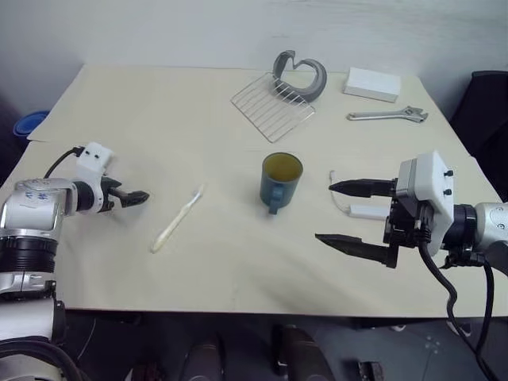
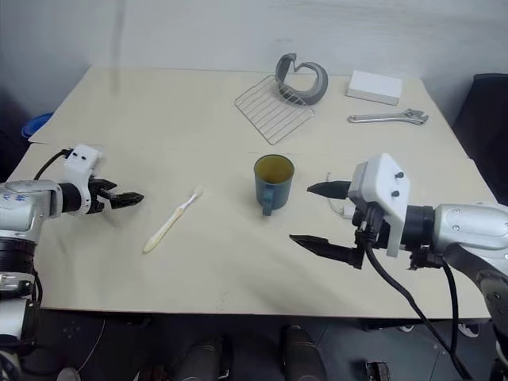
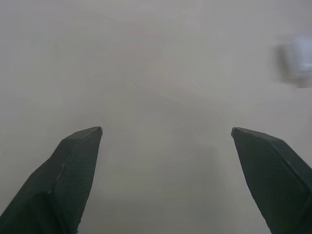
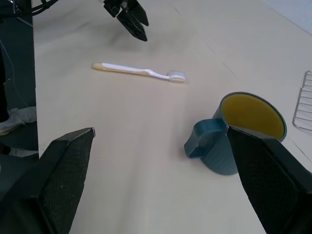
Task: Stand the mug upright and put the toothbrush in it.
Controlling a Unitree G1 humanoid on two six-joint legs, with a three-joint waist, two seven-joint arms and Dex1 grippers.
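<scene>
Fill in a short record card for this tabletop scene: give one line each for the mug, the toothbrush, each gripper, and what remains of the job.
mug: upright mid-table, yellowish inside showing, nothing in it
toothbrush: lying flat on the table, to the robot's left of the mug, apart from it
left gripper: open, holding nothing, short of the toothbrush
right gripper: open, holding nothing, beside the mug
remaining: toothbrush not yet in the mug

1. The left silver arm reaches in from the left edge; its black two-fingered left gripper (image 1: 136, 197) points rightward, fingers spread apart.
2. The right arm's black two-fingered right gripper (image 1: 343, 213) points leftward, fingers wide apart, holding nothing.
</scene>
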